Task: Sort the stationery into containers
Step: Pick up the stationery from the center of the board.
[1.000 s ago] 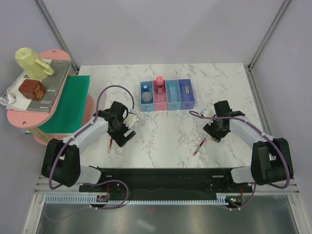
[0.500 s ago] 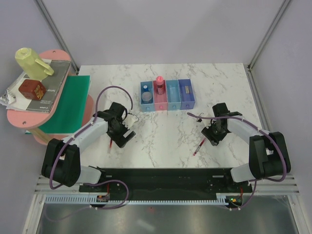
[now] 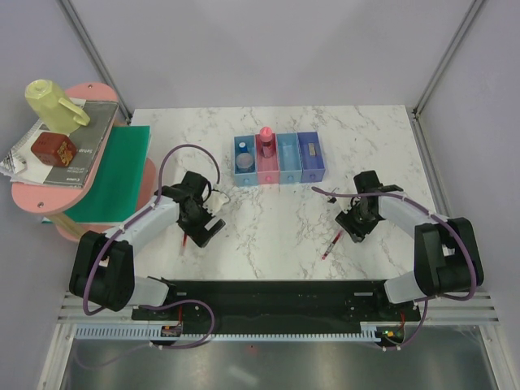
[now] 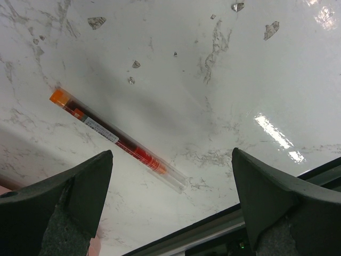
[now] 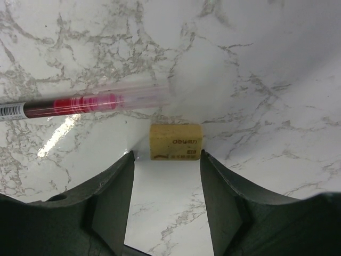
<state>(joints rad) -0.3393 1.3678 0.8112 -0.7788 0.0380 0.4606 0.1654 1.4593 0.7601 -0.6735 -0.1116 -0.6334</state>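
Note:
Four joined bins stand at the table's middle back: blue, pink, light blue, violet-blue. A pink glue stick stands in the pink bin. A round roll and a small blue dark-topped piece lie in the blue bin. My left gripper is open above a red pen near the front edge. My right gripper is open, its fingertips on either side of a tan eraser. A second red pen lies just left of the eraser.
A green sheet lies at the table's left edge. A pink shelf beside it holds books, a yellow-green jug and a red-brown block. A small grey item lies in the violet-blue bin. A black rail runs along the front.
My right gripper has shifted slightly left and nearer over the eraser. The left arm has barely moved. Both pens lie where they were.

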